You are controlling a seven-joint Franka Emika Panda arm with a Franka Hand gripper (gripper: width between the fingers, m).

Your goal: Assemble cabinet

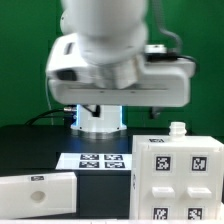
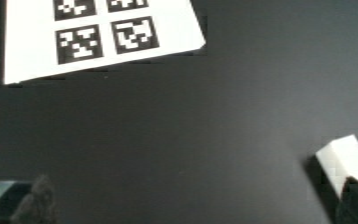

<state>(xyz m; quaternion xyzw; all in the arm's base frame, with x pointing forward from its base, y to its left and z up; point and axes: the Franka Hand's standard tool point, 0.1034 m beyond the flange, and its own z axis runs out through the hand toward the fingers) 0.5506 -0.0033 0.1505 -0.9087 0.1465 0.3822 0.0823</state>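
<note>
The cabinet box, matte white with several black-and-white tags and a small knob on top, stands at the front on the exterior view's right. A white slab panel with a small hole lies at the front on the exterior view's left. The arm's white hand hangs high over the back middle of the table, and its fingertips do not show clearly there. In the wrist view my gripper is open wide. One dark finger and one pale-faced finger have only bare black table between them.
The marker board lies flat on the black table below the hand, and it also shows in the wrist view. The robot base stands behind it. A green wall closes the back.
</note>
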